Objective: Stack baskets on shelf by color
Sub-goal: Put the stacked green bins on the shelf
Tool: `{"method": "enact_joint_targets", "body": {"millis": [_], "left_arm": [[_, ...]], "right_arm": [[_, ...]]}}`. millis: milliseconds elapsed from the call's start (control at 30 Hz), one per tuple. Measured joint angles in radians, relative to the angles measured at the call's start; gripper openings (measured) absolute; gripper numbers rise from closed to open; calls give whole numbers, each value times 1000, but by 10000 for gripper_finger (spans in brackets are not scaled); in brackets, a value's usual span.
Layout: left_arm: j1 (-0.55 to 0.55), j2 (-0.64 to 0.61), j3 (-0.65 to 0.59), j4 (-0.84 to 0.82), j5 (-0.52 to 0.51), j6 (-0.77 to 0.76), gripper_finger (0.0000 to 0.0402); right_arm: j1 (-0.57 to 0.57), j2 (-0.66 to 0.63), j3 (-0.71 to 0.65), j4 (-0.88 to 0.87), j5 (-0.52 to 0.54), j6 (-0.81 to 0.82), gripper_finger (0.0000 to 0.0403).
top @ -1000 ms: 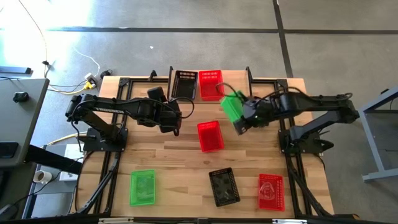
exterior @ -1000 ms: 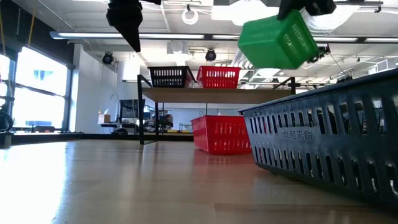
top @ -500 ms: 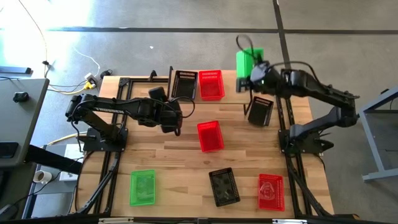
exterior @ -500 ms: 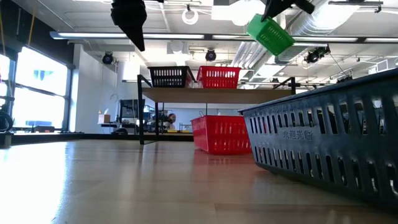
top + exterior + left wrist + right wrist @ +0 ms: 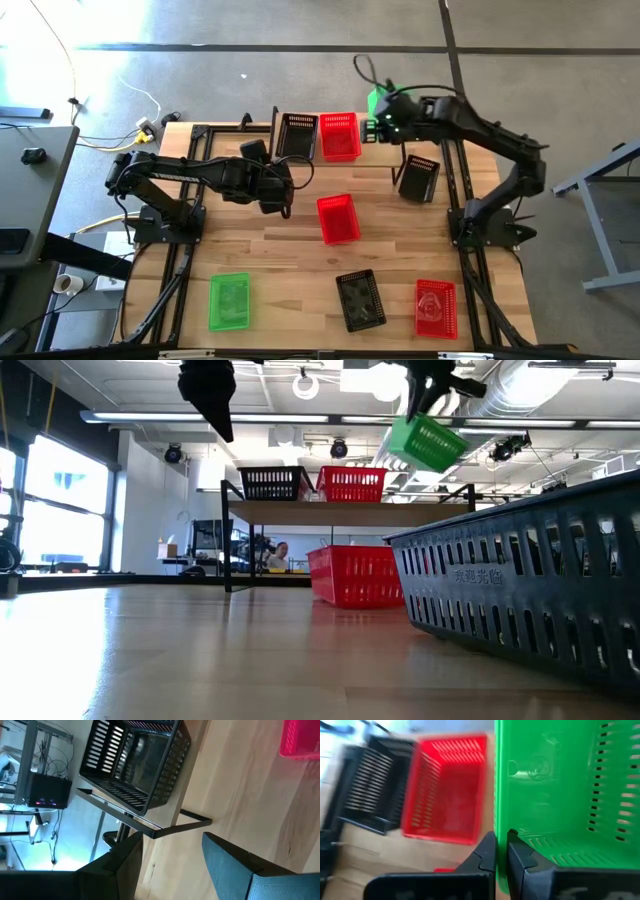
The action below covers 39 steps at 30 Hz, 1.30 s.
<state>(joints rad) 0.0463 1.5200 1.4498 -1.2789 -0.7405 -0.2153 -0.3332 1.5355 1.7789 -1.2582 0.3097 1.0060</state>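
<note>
My right gripper (image 5: 388,115) is shut on a bright green basket (image 5: 381,98), held in the air by the shelf's right end (image 5: 440,512), beside the red basket (image 5: 339,135) and black basket (image 5: 297,134) that stand on the shelf top. In the low view the green basket (image 5: 427,442) hangs tilted above shelf height. My left gripper (image 5: 276,197) hovers open over the table just near of the shelf, facing the black basket (image 5: 135,765). Red (image 5: 337,218), black (image 5: 418,177), green (image 5: 230,300), black (image 5: 360,298) and red (image 5: 435,307) baskets rest on their bottoms on the table. My right gripper pinches one wall of the green basket at its rim (image 5: 501,837), with one finger (image 5: 522,856) inside the basket and the other (image 5: 486,851) outside. The basket is lifted clear of everything and sits tilted below the gripper (image 5: 425,390).
The shelf (image 5: 318,158) stands along the table's far edge; its right third (image 5: 485,795) holds no basket. Bare wood lies between the shelf and the middle red basket. A large black basket (image 5: 530,590) fills the near right of the low view. A person (image 5: 277,550) shows far behind.
My right gripper carried the green basket from over the table's middle up and toward the far edge, then a little left toward the shelf's right end, turning the basket as it went. This uncovered the black basket on the table's right. The left arm stayed still.
</note>
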Motion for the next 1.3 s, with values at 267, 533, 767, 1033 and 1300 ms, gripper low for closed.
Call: {"method": "enact_joint_targets", "body": {"millis": [267,533,767,1033,1300], "left_arm": [[0,0,0,0,1,2,195],[0,0,0,-1,2,10,195],[0,0,0,-2,4,10,195],[0,0,0,-2,44,26,195],[0,0,0,-2,48,44,195]], "right_arm": [[5,77,1,-41,-63,93,0],[5,144,1,-49,-98,116,0],[-16,182,1,-50,-102,120,0],[-27,210,1,-50,-111,122,1],[-27,210,1,-47,-79,142,62]]}}
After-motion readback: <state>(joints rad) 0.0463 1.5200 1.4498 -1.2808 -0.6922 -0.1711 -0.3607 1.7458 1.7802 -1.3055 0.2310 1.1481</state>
